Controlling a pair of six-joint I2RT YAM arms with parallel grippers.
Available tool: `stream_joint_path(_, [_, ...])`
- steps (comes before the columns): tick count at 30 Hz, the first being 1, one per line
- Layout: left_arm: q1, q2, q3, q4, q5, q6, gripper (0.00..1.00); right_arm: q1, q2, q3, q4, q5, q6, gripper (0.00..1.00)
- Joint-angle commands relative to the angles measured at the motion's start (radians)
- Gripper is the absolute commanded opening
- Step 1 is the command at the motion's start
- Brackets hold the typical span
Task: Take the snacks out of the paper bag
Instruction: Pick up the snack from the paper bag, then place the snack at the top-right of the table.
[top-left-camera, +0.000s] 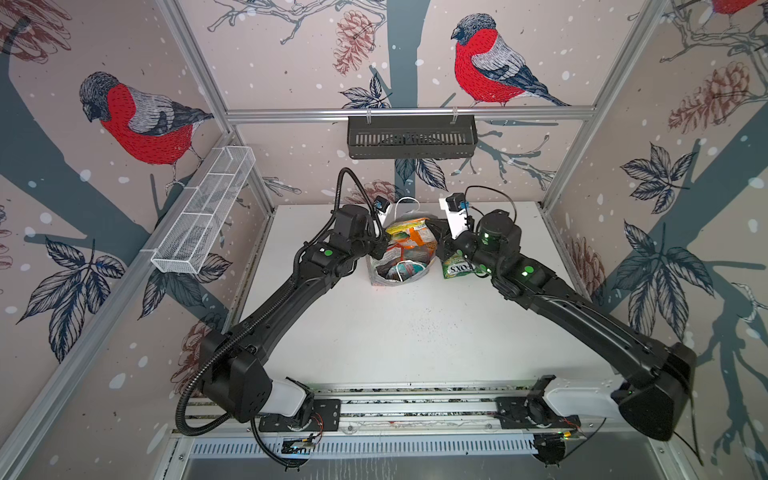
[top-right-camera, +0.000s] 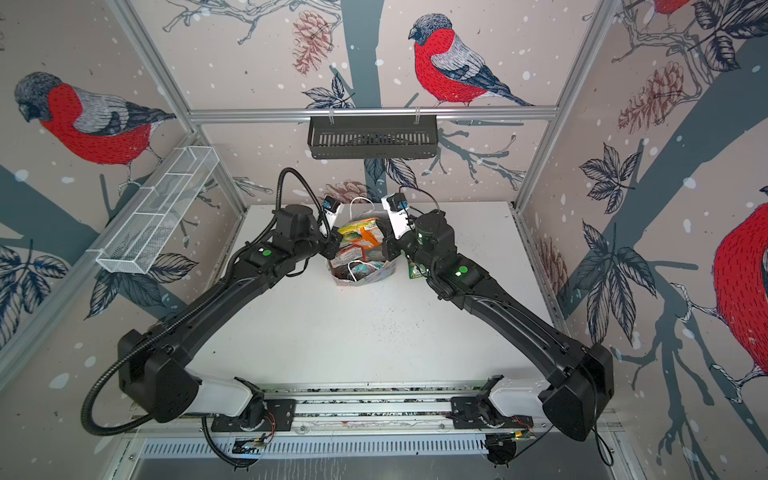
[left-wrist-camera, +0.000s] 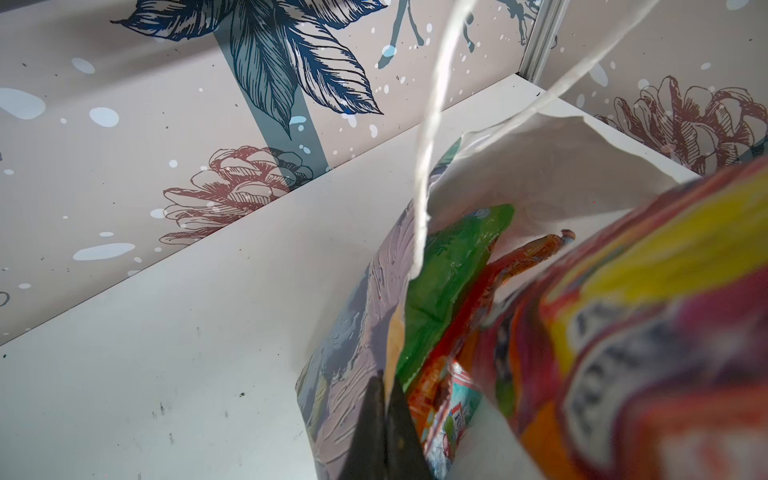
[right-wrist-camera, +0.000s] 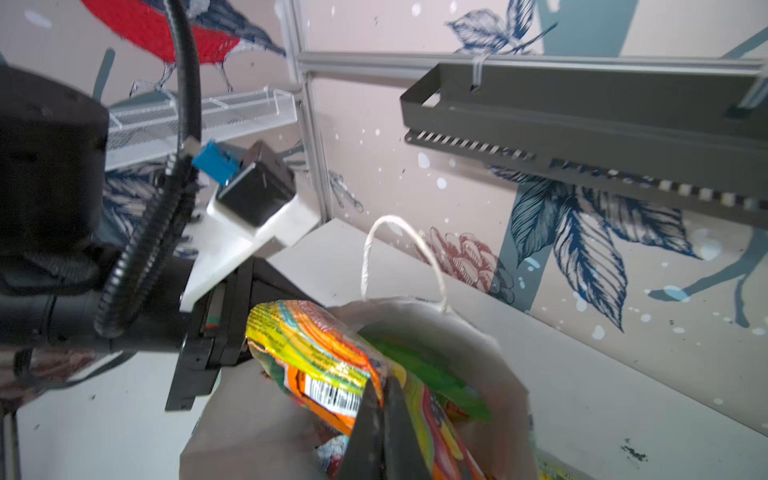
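The paper bag (top-left-camera: 384, 276) (top-right-camera: 376, 277) stands upright at the back middle of the white table (top-left-camera: 395, 332). My left gripper (left-wrist-camera: 386, 409) (top-left-camera: 380, 249) is shut on the bag's left wall, at the rim. From the right, my right gripper (right-wrist-camera: 384, 399) (top-left-camera: 436, 239) is shut on the orange-yellow snack packet (right-wrist-camera: 316, 345) (top-left-camera: 409, 237) (left-wrist-camera: 644, 311), which sticks up out of the bag. Inside the bag (left-wrist-camera: 353, 332) I see a bright green packet (left-wrist-camera: 449, 282) (right-wrist-camera: 428, 374) and a teal one (left-wrist-camera: 465, 395). A green-yellow FOX'S packet (top-left-camera: 459, 266) (top-right-camera: 415, 270) lies on the table right of the bag.
A white wire basket (top-left-camera: 203, 216) hangs on the left wall. On the back rail above the bag hangs a black slotted tray (top-left-camera: 411, 137) (right-wrist-camera: 582, 124). The bag's white cord handles (right-wrist-camera: 399, 224) (left-wrist-camera: 428, 166) stand up near both wrists.
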Motion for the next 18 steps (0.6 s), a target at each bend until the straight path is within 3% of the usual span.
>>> stream_joint_path(1, [-0.001,-0.009,0.003,0.055,0.027,0.013,0.00,-0.003,-0.063,-0.012,0.154,0.070,0.009,0.00])
stream_joint_path(9, [0.000,-0.006,0.003,0.051,0.026,0.021,0.00,-0.071,-0.283,-0.074,0.211,0.170,-0.001,0.00])
stream_joint_path(18, [-0.001,0.009,0.022,0.046,0.036,0.025,0.00,-0.192,-0.362,-0.045,0.014,0.409,-0.046,0.00])
